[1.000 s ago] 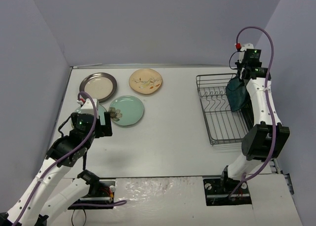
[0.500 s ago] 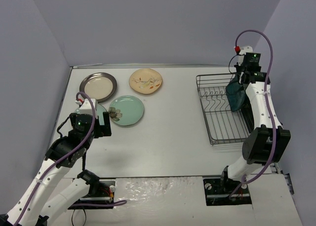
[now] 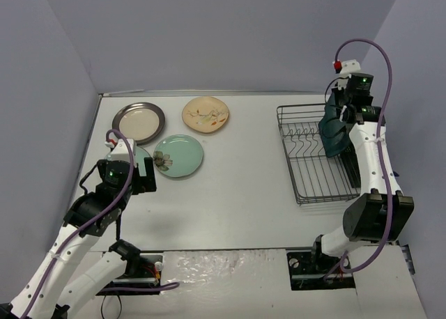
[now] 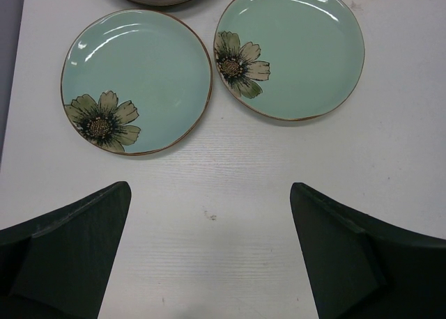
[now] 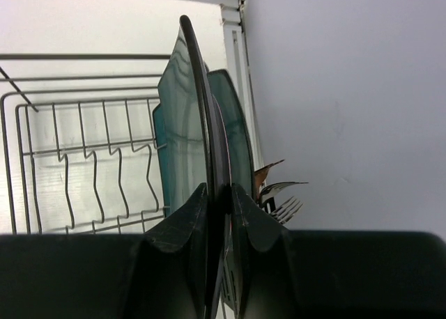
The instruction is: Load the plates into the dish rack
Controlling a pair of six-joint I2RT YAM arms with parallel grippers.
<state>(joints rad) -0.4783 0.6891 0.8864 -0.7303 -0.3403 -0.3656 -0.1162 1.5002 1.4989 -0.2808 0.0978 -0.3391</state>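
While the right gripper [image 5: 217, 193] pinches shut on the rim of a dark teal plate [image 5: 182, 117], that plate stands on edge, near upright, at the right side of the dish rack [image 5: 83, 110], just beside a second teal plate [image 5: 238, 124]. Bare tines run leftward, and the wall is near on the right. The left gripper [image 4: 209, 249], spread wide and holding nothing, hovers near two mint plates [image 4: 136, 82].

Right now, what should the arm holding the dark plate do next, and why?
Probably ease the dark teal plate down between the tines of the dish rack. The right gripper pinches its rim, holding it on edge over the rack beside another teal plate, so it looks lined up.
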